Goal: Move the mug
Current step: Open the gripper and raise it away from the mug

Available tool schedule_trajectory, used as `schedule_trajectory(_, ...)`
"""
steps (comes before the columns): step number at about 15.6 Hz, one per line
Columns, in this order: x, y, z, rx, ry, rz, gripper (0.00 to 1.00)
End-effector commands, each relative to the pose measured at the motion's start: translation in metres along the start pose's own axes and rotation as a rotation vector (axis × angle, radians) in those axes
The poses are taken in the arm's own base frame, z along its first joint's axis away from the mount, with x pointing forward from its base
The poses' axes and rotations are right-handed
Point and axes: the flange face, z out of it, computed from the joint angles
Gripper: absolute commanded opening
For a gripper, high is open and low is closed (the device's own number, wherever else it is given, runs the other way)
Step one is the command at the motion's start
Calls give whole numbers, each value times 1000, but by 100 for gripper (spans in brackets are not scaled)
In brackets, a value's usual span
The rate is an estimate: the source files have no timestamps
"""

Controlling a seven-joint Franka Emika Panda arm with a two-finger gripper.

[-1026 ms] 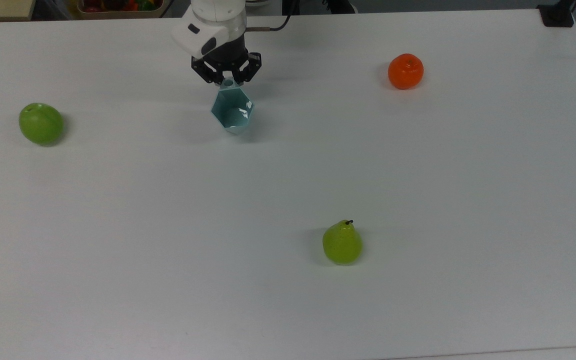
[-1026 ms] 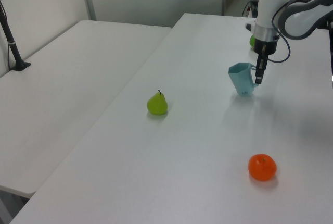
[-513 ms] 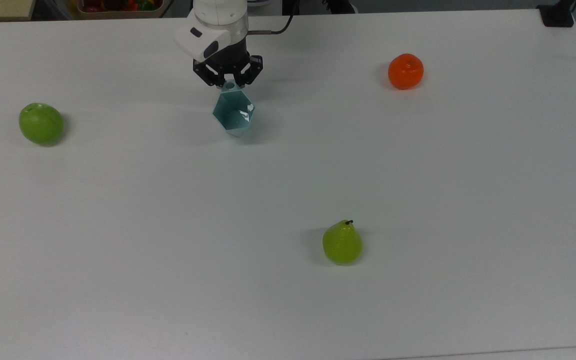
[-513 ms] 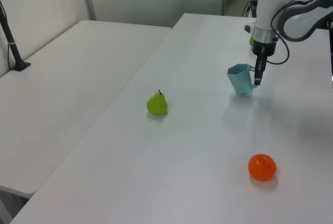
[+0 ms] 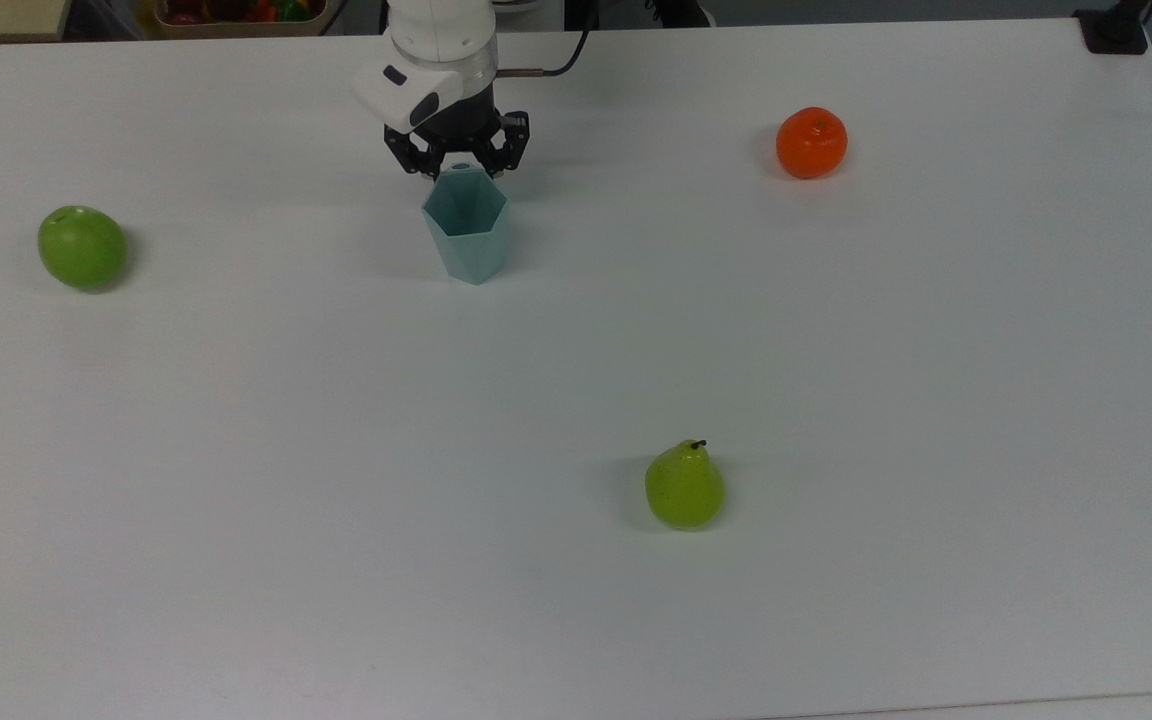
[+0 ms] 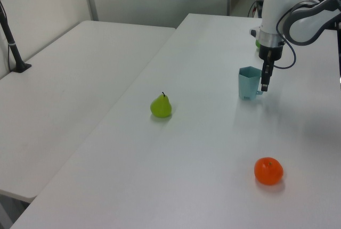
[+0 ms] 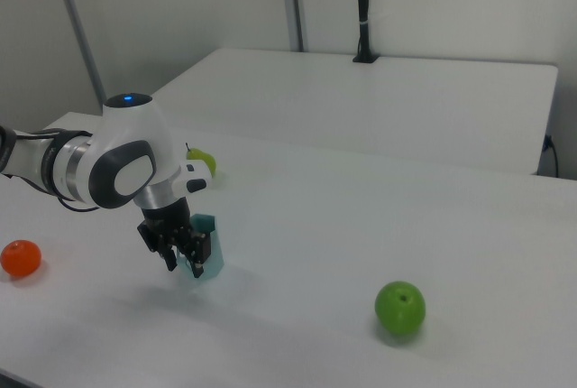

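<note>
No text, labels or numbers — none legible.

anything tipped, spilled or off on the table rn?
Nothing stands out. The mug stands upright on the white table with the gripper at its handle. The green apple, orange and pear sit apart, intact. No spill visible.

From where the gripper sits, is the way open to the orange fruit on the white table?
Probably yes: the gripper is at the pale teal faceted mug, and bare white table lies between it and the orange fruit.
</note>
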Motion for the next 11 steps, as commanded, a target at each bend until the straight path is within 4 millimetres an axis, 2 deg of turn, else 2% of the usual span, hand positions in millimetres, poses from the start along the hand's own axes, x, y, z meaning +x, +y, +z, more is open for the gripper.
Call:
schedule_trajectory(1,-6,-6,-10,-5,-41,-2,72)
schedule_trajectory(2,-4,-9,-20,-6,-48,-9,79)
schedule_trajectory(4,5,-15,-42,-5,-80,-19,83)
schedule_trajectory(6,15,-14,-70,1,-94,-13,100)
schedule_trajectory(8,25,-20,-106,7,-98,-20,100)
schedule_trajectory(11,35,-50,-163,24,-98,-52,100)
